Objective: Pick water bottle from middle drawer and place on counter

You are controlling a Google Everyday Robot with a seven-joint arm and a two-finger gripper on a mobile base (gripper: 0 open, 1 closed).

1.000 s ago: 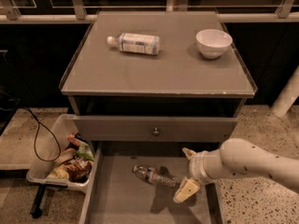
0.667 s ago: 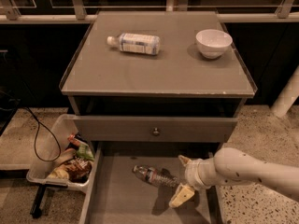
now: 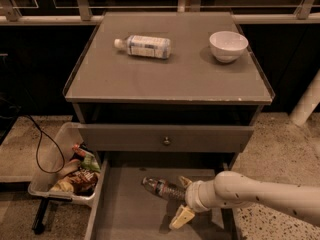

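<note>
The water bottle [image 3: 162, 188], small, clear and ribbed with a reddish band, lies on its side on the floor of the open middle drawer [image 3: 125, 209]. My gripper [image 3: 182, 200] is inside the drawer at the bottle's right end, open, with one finger [image 3: 185, 182] behind the bottle and the other [image 3: 181, 217] in front of it. The white arm comes in from the right. The counter [image 3: 165, 74] is the grey cabinet top above.
On the counter lie a bottle with a wide white label [image 3: 144, 46] and a white bowl [image 3: 228, 45]. A shut drawer front with a round knob [image 3: 166, 141] sits above the open drawer. A clear bin of snacks [image 3: 67, 171] and a black cable stand on the floor at left.
The arm has moved left and the gripper has come closer around the bottle's right end. The bottle has not moved.
</note>
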